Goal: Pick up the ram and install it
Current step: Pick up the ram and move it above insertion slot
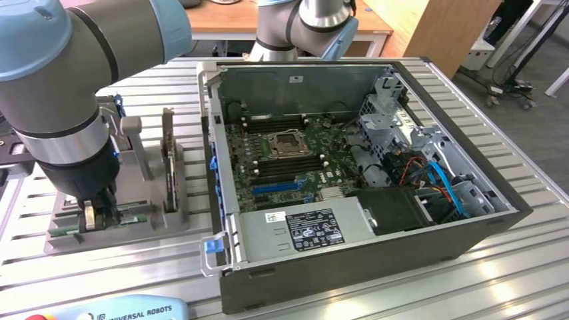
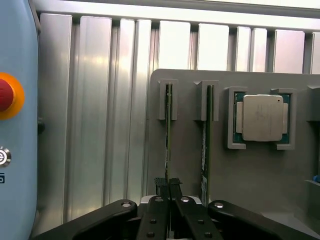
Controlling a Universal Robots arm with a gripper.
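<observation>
Firstly, from the exterior view: the claw (image 1: 92,220) hangs at the end of the thick, rounded, pale blue and grey arm (image 1: 62,80), lowered into a matte grey moulded fixture (image 1: 146,227) with upright slotted posts. That fixture sits on a table (image 1: 498,280) of ribbed, brushed aluminium slats. Off to the exterior view's right of the claw, just beside the fixture, stands an open computer case (image 1: 356,260) with boxy dark sheet-metal walls. Inside it are a green motherboard (image 1: 284,160) with a square socket and a silver power supply (image 1: 302,230) bearing a printed label. Nearer the camera than the claw, a smooth blue pendant (image 1: 124,310) lies on the slats.

Next, from the wrist view: the claw (image 2: 168,186) is clenched, its black, bolted fingers (image 2: 161,184) pinching the near end of the ram (image 2: 168,130). The ram is a thin green board standing on its edge, running straight away from the claw, with its far end seated in a grey slotted post. Just beside it, in the neighbouring slot, stands a second memory stick (image 2: 206,135), parallel and apart from the fingers. Further to that side a square, dull silver processor chip (image 2: 262,117) lies flat in its own recess. On the claw's other side, across the shiny slats, the pendant's glossy red button (image 2: 4,95) sits in an orange ring
</observation>
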